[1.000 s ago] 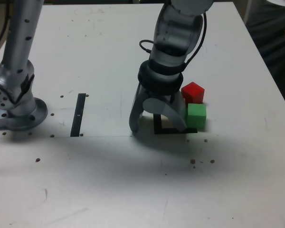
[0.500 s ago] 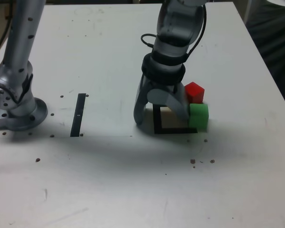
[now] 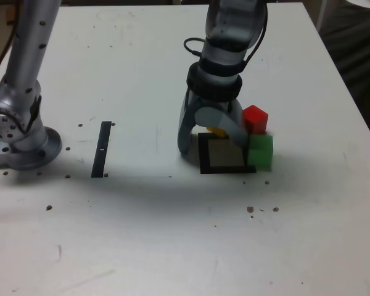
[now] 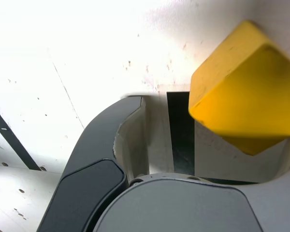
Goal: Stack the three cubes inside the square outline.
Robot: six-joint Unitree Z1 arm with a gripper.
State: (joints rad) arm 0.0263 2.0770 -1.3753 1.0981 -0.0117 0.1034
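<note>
Gripper [image 3: 213, 140] jaws are being held spread over the square outline [image 3: 224, 168], yellow cube [image 4: 245, 87] sitting corner-on between them.

red cube [image 3: 255, 118]: solid red
green cube [image 3: 260, 152]: solid green
yellow cube [image 4: 246, 87]: solid yellow, plain faces
square outline [image 3: 205, 161]: black frame, pale beige centre
strip [image 3: 102, 148]: black, lower left of exterior view
table [image 3: 129, 74]: white, small dark specks
gripper [image 3: 213, 137]: grey, darker grey panel
arm base [image 3: 18, 139]: silver metallic
</note>
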